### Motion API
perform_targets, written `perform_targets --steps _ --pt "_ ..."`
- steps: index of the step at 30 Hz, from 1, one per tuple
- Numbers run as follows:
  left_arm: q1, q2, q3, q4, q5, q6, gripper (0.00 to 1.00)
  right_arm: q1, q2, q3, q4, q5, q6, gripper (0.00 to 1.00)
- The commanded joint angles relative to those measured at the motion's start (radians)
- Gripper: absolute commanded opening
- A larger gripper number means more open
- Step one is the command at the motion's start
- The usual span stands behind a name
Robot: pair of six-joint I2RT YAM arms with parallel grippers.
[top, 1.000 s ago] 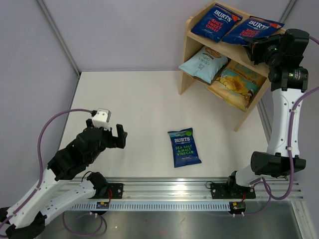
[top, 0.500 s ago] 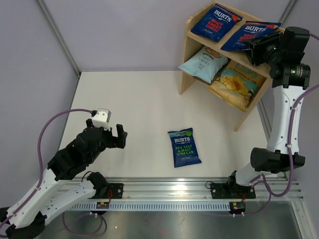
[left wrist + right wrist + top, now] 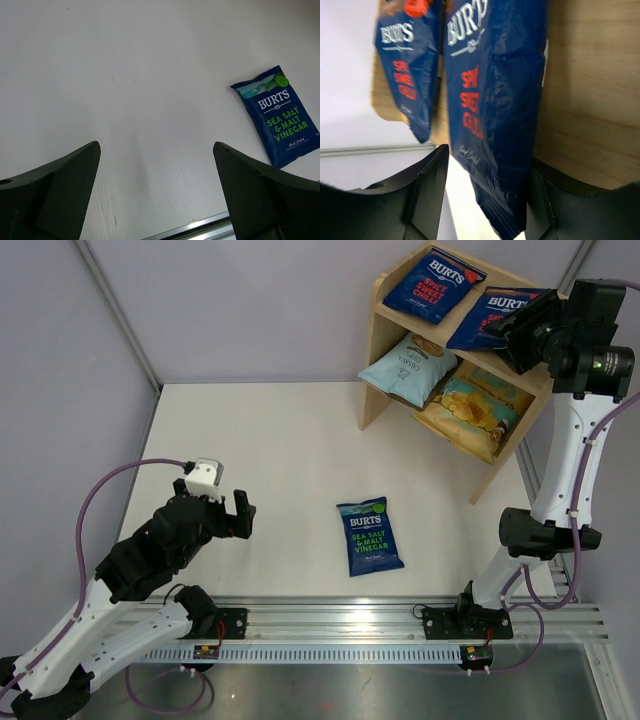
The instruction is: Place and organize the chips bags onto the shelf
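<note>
Second red bag (image 3: 497, 318): on shelf (image 3: 378, 350) top tier, just beside first red bag (image 3: 433, 285), lying squarer to it than a second ago. Right pincer (image 3: 512, 335): was clenched on it, now loosened. Fingers straddle bag's near end, gap on one side, no squeeze. Meaning: four shelved, with pale-blue bag (image 3: 408, 368) and yellow bag (image 3: 470, 412) on lower tier. Remaining: green bag (image 3: 370, 536) on table (image 3: 270, 440), well in front of shelf. Left pincer (image 3: 157, 190): spread wide, empty, well apart from shelf.
</note>
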State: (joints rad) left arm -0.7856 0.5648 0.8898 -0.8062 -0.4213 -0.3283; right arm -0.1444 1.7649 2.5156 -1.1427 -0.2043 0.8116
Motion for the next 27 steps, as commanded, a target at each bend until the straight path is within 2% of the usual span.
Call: perform_targets --steps 1,14,21,27 --pt "-0.001 0.000 -0.005 0.055 0.023 0.023 0.99 -0.004 0.001 0.063 -0.095 -0.009 -0.127 0.61" --pt "-0.001 0.012 -0.006 0.058 0.042 0.028 0.99 -0.004 -0.061 0.046 -0.146 -0.014 -0.239 0.65" --pt "-0.001 0.015 -0.008 0.059 0.053 0.031 0.99 -0.006 -0.090 0.034 -0.155 -0.001 -0.282 0.56" --pt "-0.001 0.014 -0.009 0.061 0.059 0.031 0.99 -0.006 -0.110 0.022 -0.158 0.031 -0.302 0.41"
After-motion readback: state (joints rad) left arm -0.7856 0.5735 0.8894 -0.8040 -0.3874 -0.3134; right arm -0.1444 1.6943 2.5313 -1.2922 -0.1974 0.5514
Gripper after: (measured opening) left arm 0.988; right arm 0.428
